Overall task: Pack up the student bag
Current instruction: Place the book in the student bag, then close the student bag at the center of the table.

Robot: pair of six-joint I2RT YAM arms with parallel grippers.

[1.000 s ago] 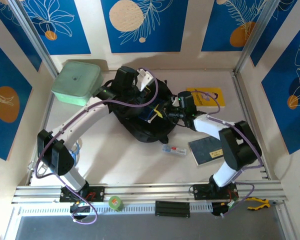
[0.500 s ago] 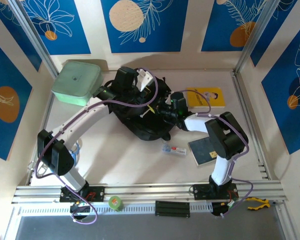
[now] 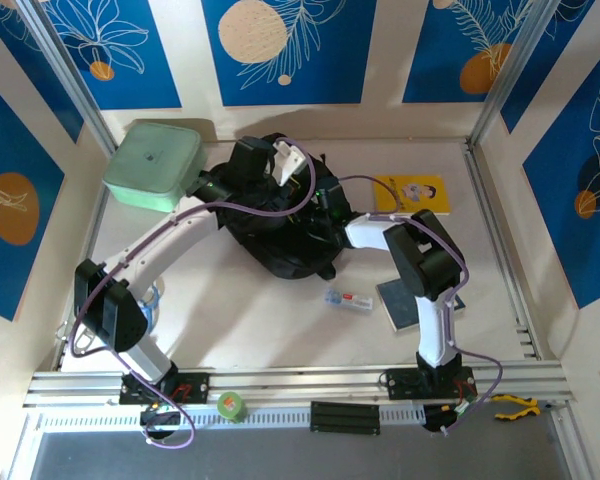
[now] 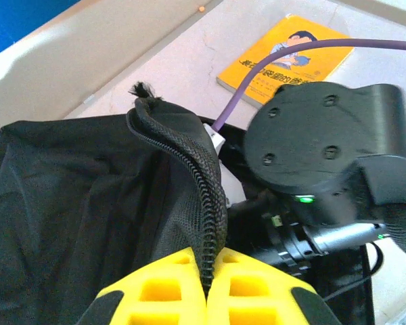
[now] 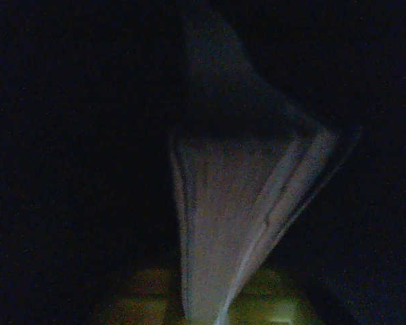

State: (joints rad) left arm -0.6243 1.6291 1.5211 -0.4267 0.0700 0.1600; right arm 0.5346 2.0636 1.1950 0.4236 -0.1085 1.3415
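Left end effector (image 4: 206, 274) clamps the student bag (image 4: 68, 196) by its zip edge — right end effector (image 5: 210, 305), gripping a pale item (image 5: 243, 203), has pushed inside; release looks next.

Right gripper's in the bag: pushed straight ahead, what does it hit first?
Most likely the student bag's dark inner fabric. The right gripper points into the bag with a pale sheet-like item between its fingers; beyond that the wrist view is dark, so depth is unclear.
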